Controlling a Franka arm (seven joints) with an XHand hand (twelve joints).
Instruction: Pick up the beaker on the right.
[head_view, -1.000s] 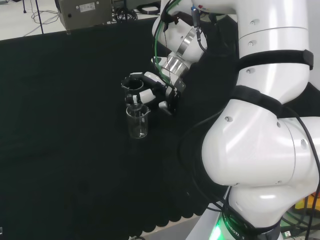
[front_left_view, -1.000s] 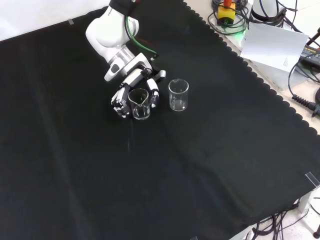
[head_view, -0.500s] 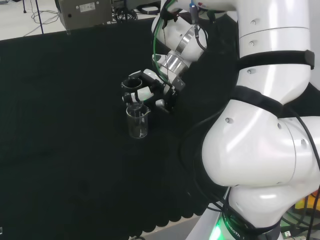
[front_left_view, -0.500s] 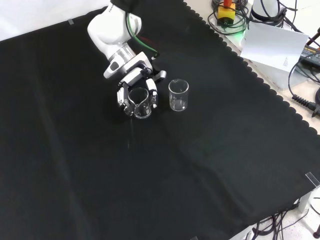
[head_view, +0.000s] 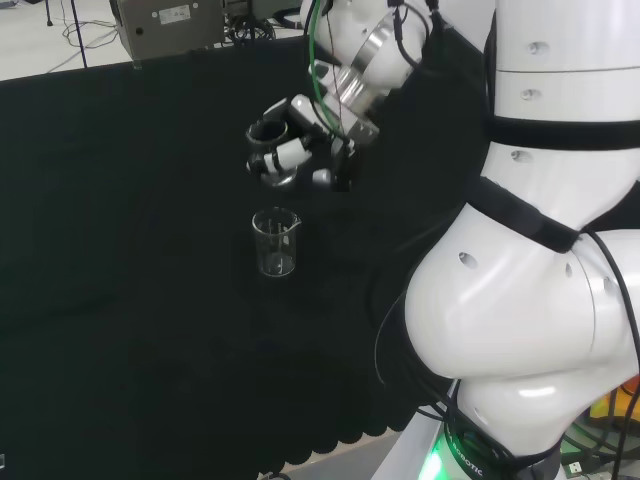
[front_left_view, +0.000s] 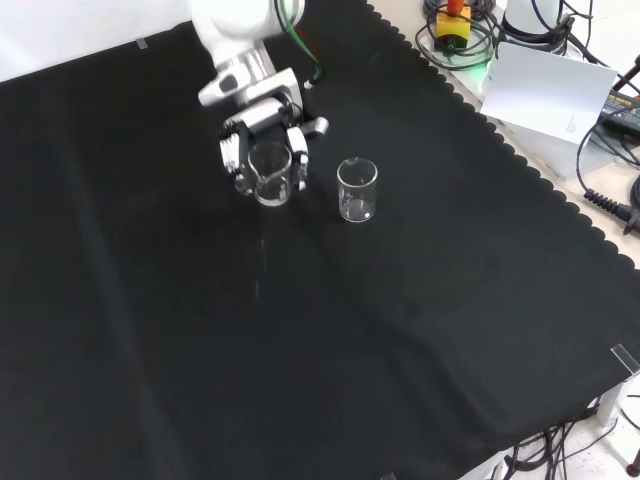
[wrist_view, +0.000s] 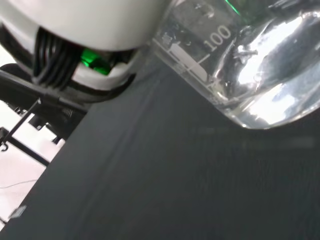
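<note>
The hand (front_left_view: 262, 150) has lifted its beaker (front_left_view: 270, 173) clear of the cloth (front_left_view: 330, 340).

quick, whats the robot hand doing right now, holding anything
Robot hand: shut on a clear beaker, fingers curled round it, raised off the black cloth. A second beaker stands on the cloth, untouched.

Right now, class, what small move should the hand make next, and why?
Probably a little more straight lift. The hand has its fingers curled round one beaker, which hangs clear of the black cloth, while the other beaker stands close beside it.
</note>
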